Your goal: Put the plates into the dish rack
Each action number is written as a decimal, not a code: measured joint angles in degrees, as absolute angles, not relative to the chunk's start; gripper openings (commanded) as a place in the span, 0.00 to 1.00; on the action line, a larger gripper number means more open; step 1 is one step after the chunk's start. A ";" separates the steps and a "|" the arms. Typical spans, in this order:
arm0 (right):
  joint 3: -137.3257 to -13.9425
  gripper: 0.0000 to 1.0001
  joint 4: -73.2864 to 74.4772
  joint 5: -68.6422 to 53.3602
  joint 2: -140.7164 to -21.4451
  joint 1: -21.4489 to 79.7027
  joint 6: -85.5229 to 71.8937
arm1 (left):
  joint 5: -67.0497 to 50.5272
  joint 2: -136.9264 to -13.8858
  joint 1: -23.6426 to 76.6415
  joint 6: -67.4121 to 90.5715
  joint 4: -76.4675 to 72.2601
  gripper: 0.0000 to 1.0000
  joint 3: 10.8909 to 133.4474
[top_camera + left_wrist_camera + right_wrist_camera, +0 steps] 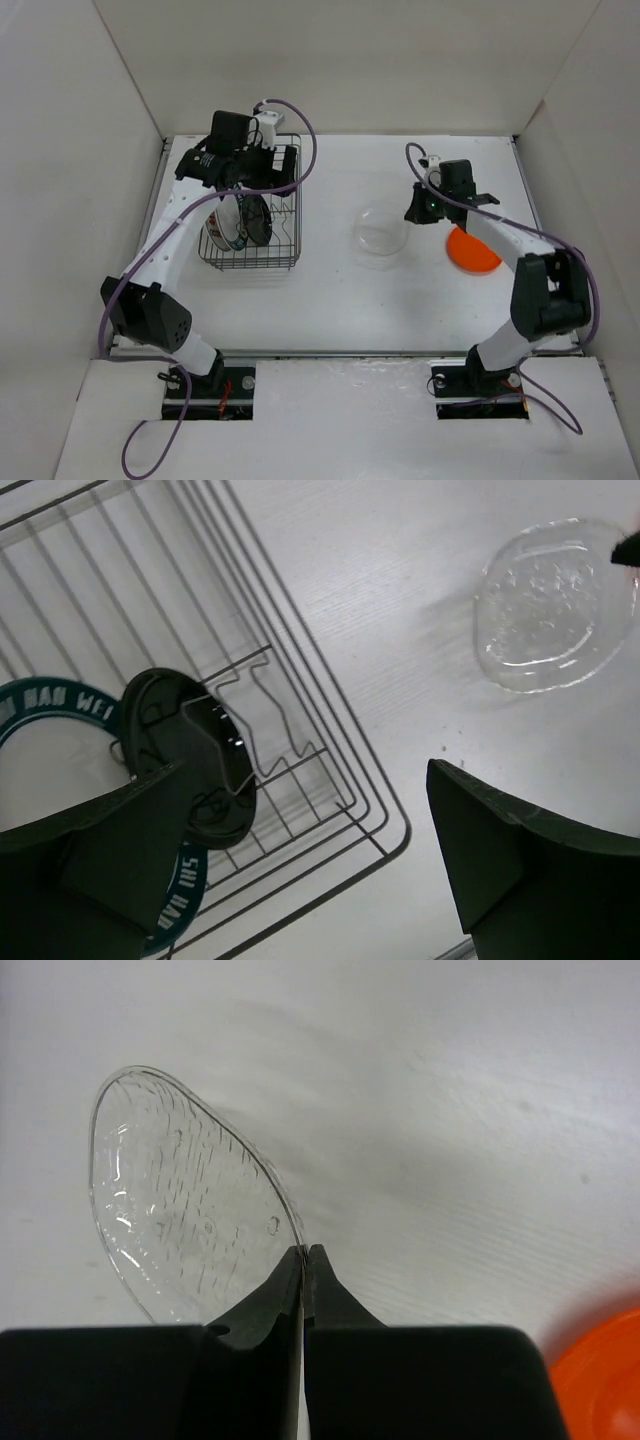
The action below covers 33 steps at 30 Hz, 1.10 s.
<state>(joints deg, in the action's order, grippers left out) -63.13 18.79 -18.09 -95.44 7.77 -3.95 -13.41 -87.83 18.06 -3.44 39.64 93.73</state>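
Observation:
The dark wire dish rack (283,255) stands at the left, and its corner shows in the left wrist view (385,825). A black plate (257,220) (190,770) and a white plate with a green rim (222,228) (50,750) stand upright in it. I cannot make out the grey-rimmed plate. My left gripper (250,175) (305,770) hangs open and empty over the rack. My right gripper (414,213) (306,1255) is shut on the rim of the clear plate (380,232) (190,1210) (550,605), which is held up off the table. The orange plate (472,250) (600,1370) lies flat beside the right arm.
White walls enclose the table on the left, back and right. The rack's right half holds bare upright prongs (265,715). Bare white table (330,290) lies between the rack and the clear plate.

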 measured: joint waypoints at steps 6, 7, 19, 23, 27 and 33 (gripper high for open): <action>-66.65 0.00 11.03 -12.12 -83.53 21.78 -8.43 | -24.47 -90.98 17.98 -5.54 39.11 1.00 96.27; -67.48 0.00 9.63 -11.51 -83.29 23.77 -8.88 | -25.74 -91.70 17.98 -5.61 38.94 1.00 97.06; -68.64 0.00 3.33 -9.82 -87.57 29.28 -13.72 | -29.58 -98.80 18.02 -5.58 37.04 1.00 101.71; -68.64 0.00 0.84 -12.56 -87.57 28.95 -14.98 | -29.78 -99.26 18.02 -5.78 36.23 1.00 101.12; -68.84 0.00 -1.28 -14.61 -87.57 28.91 -16.23 | -32.67 -99.85 17.98 -6.02 36.07 0.91 100.92; -68.97 0.00 -5.67 -16.49 -87.57 28.91 -18.50 | -37.45 -100.57 18.26 -6.85 36.77 0.33 100.90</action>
